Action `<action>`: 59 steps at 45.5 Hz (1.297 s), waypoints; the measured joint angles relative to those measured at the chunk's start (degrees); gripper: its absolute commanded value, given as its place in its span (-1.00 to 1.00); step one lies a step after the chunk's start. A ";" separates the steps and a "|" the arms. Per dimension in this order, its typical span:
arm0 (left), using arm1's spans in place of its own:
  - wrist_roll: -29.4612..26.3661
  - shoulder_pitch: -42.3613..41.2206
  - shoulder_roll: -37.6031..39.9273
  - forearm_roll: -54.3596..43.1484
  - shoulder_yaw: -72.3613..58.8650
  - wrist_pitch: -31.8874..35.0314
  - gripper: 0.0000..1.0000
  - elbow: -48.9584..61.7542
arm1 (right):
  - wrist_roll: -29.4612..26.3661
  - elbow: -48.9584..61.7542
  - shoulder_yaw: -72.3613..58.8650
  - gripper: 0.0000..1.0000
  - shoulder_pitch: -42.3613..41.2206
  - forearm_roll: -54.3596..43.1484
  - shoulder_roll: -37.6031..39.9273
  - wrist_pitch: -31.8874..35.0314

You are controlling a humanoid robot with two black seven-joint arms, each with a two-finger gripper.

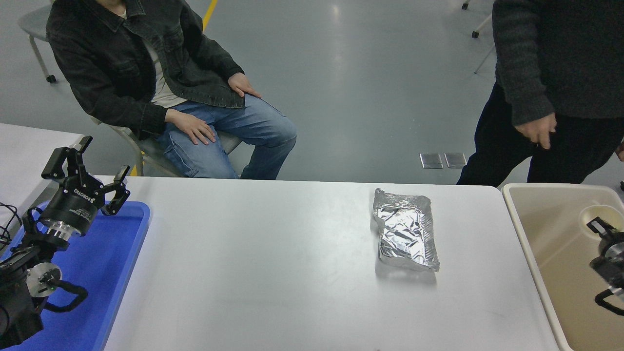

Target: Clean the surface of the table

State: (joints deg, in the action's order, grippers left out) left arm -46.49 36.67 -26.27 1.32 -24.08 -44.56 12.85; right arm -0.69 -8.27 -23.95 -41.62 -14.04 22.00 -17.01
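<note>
The table surface is a wide white top with a crumpled silver foil bag lying flat on its right half. My left gripper is parked at the lower left above a blue tray, its fingers spread open and holding nothing. My right gripper shows at the right edge, low inside a beige bin. It holds a pale round cup in that bin, and most of it is cut off by the picture's edge.
A seated person in a dark jacket and jeans is at the far left side. Another person in dark clothes stands behind the far right corner, one hand hanging above the bin. A second white table shows at the left edge.
</note>
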 measured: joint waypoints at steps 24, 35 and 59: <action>0.00 0.05 -0.01 0.00 0.00 0.00 1.00 -0.02 | -0.28 2.22 0.35 -1.00 4.39 0.13 -5.51 -0.54; 0.00 0.03 -0.01 0.00 0.00 0.00 1.00 -0.02 | -0.34 2.47 0.54 -1.00 5.29 0.14 -6.00 -0.56; 0.00 0.03 -0.01 0.00 0.00 0.00 1.00 -0.01 | -0.56 2.65 3.28 1.00 5.38 0.57 -6.03 -0.26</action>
State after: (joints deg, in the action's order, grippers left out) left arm -46.49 36.71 -26.28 1.32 -24.08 -44.56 12.84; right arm -1.25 -5.61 -20.67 -36.24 -13.46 15.97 -17.27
